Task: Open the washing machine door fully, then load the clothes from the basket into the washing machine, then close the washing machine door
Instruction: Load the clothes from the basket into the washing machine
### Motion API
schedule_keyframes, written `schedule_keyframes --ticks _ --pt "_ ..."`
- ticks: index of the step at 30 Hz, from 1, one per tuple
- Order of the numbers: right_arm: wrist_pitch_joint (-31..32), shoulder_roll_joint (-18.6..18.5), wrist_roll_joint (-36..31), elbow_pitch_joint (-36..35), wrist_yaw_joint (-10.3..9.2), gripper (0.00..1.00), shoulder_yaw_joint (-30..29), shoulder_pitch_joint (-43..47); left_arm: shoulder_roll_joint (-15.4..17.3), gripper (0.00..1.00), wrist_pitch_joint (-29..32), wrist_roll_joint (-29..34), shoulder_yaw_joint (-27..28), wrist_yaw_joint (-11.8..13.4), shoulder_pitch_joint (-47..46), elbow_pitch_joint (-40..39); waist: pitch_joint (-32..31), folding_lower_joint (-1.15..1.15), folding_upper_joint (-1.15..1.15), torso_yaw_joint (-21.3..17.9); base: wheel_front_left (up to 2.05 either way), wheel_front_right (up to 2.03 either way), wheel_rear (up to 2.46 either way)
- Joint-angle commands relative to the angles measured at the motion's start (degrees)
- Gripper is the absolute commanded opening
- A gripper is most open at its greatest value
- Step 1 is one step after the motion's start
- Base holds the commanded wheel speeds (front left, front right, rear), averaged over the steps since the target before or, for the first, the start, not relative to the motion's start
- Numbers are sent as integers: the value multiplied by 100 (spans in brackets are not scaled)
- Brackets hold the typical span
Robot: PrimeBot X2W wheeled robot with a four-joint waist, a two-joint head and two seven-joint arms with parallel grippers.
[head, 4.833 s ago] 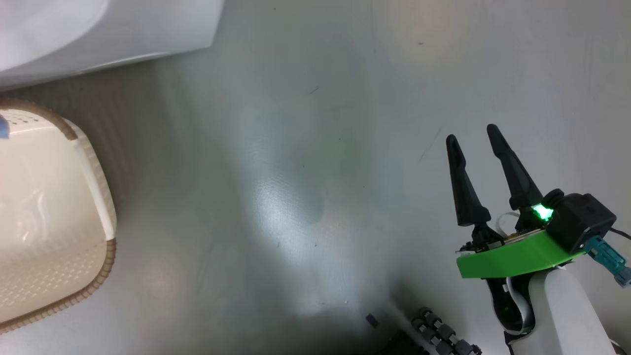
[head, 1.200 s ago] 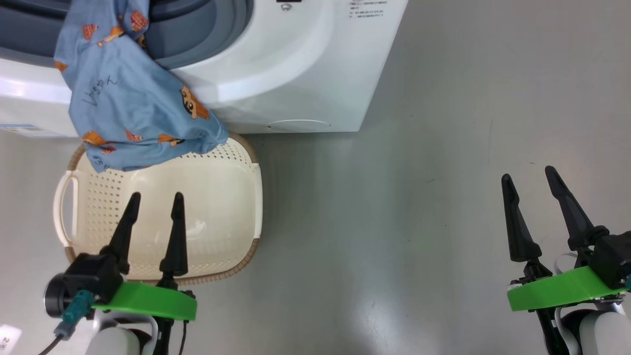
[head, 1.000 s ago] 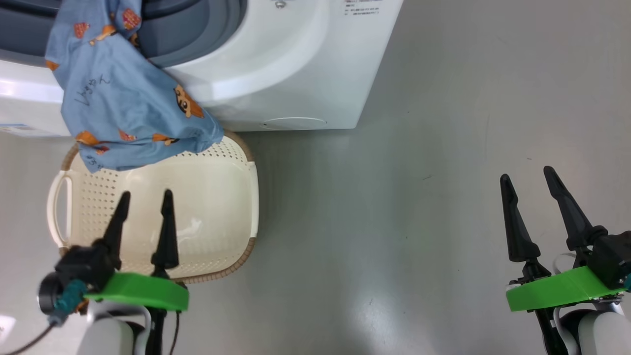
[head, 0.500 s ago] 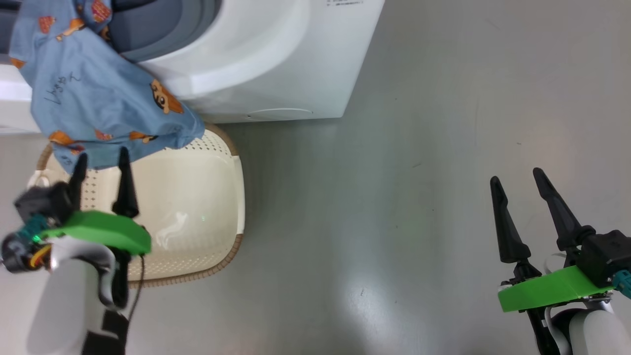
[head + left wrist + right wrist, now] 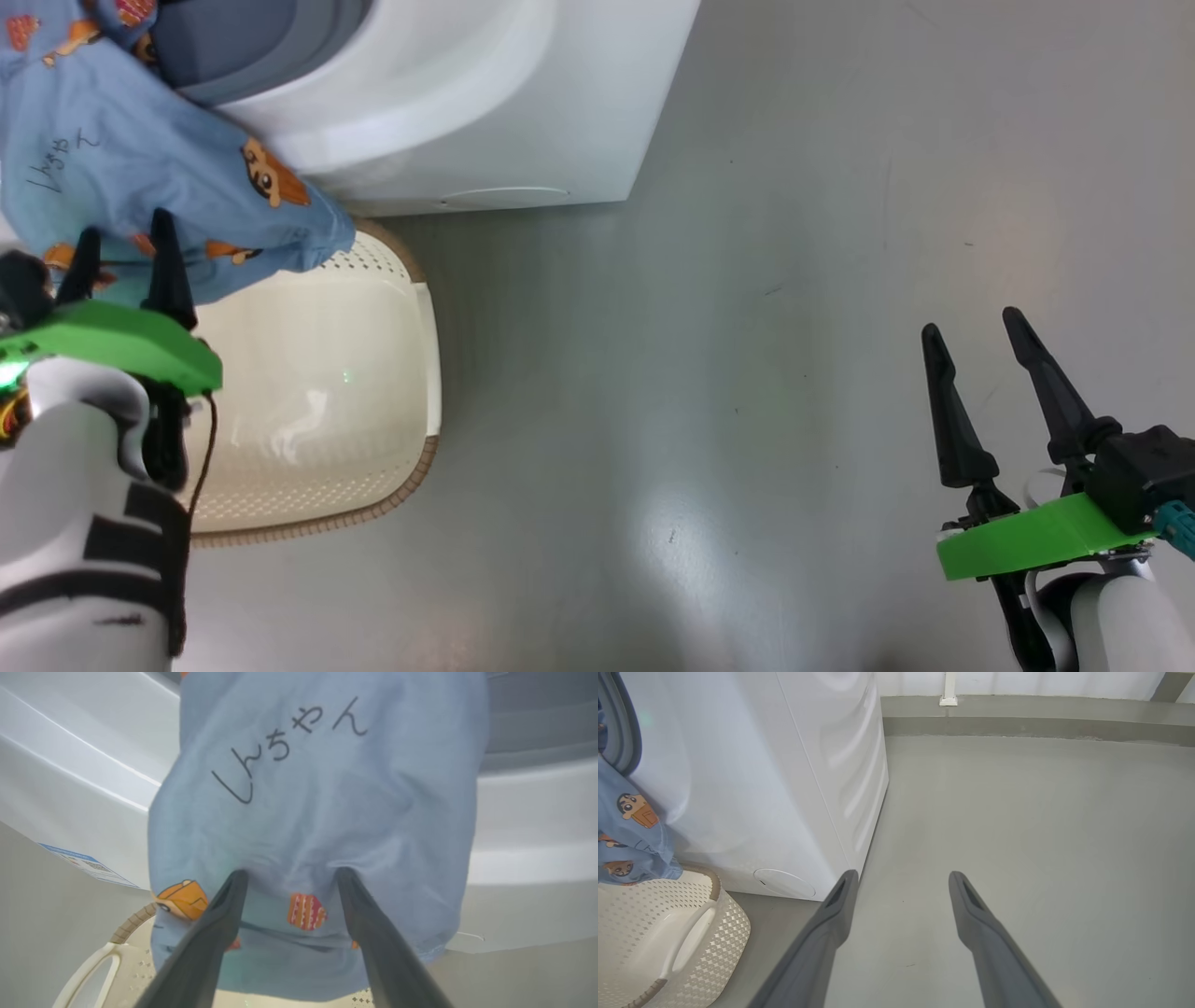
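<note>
1. Loading step, by my read: the blue garment (image 5: 140,168) hangs out of the washing machine (image 5: 485,103) mouth at 10 o'clock. Its hem lies over the basket (image 5: 425,457) far rim.
2. Left gripper (image 5: 126,226): jaws spread wide, tips at the cloth, nothing pinched.
3. Right gripper (image 5: 971,320), 4 o'clock: spread wide, empty, above the floor (image 5: 709,355).
4. Next likely calls for pinching the hanging fold and lifting it in toward 11 o'clock.

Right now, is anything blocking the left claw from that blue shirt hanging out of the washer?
Nothing visible does. The open left gripper seems to press its fingertips into the blue garment, which hangs from the washing machine mouth over the basket.
</note>
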Motion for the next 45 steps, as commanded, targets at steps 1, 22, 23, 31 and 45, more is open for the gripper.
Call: schedule_keyframes --ticks 1,22,23,31,45 --pt "-59 20 -45 -110 51 100 154 -17 257 100 17 -201 144 -68 -180 100 48 0 0 -30 0 0 0" --pt "-148 41 -50 23 51 100 248 -117 565 100 99 -786 -427 -134 -1119 1217 155 0 0 -219 0 0 0" --pt "-148 41 -53 26 51 100 254 -117 574 100 104 -836 -459 -134 -1138 1233 154 0 0 -220 0 0 0" --pt "-134 35 -73 22 51 100 286 -131 701 100 126 -1180 -712 -134 -1251 1331 152 0 0 -243 0 0 0" --pt "-157 62 -60 109 51 100 304 -159 862 0 37 -1717 -1308 -135 -1007 1017 0 0 0 -291 0 0 0"
